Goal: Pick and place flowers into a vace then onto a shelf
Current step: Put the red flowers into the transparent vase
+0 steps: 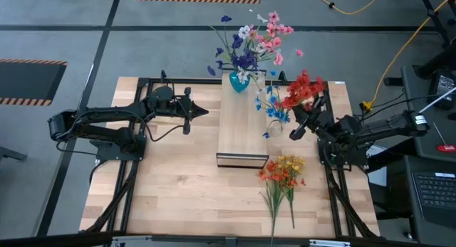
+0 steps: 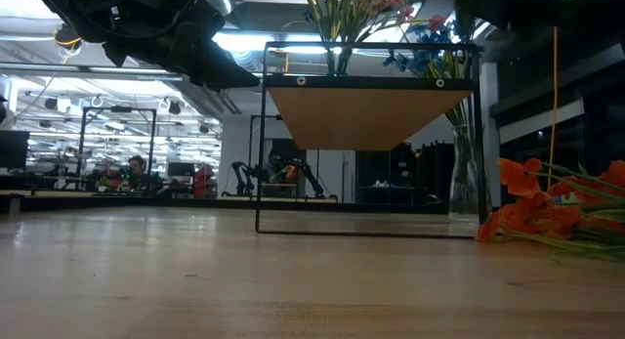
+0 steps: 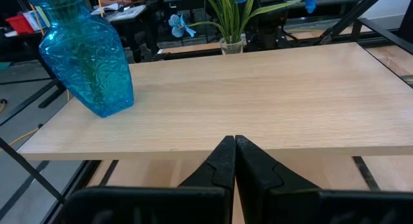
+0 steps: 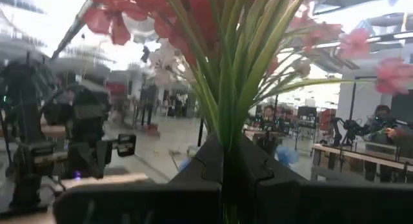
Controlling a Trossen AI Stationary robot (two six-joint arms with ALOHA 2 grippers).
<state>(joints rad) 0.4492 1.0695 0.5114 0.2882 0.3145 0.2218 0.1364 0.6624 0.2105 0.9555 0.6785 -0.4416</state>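
Observation:
The wooden shelf stands mid-table on its black frame. On its far end stands a blue vase of purple, pink and white flowers. A clear glass vase with blue flowers stands on the table at the shelf's right side. My right gripper is shut on a bunch of red flowers right of that vase. An orange and yellow bunch lies flat on the table nearer the front. My left gripper hovers shut and empty at the shelf's left edge. My right gripper pinches the red bunch's green stems between its two fingers, below the blooms. The fingers come from the table's right, slanting a little upward. The bunch is lifted clear of the table, and its red blooms fan out beyond the fingertips.
Black frame rails run along the table's left and right sides. The shelf's thin black legs stand on the tabletop. Bare wood lies in front of the shelf. People sit at desks in the room beyond.

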